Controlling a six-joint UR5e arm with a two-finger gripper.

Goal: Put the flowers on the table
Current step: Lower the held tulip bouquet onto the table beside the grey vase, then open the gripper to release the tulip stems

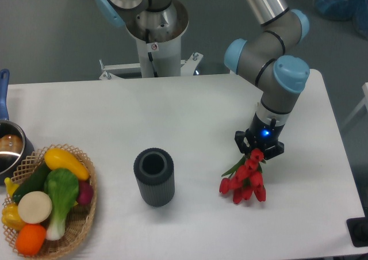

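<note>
The flowers (244,179), a bunch of red tulip buds with a green leaf showing at the left, hang just above the right part of the white table (195,110), buds pointing down and toward the front. My gripper (257,150) is directly above them and shut on the bunch's upper end, where the stems are hidden between the fingers. The lowest buds are at or nearly at the tabletop; I cannot tell whether they touch it.
A dark grey ribbed vase (154,177) stands upright at the table's middle front. A wicker basket (77,225) of toy vegetables sits at the front left, with a metal pot (10,150) behind it. The robot's base column (155,30) rises behind the table.
</note>
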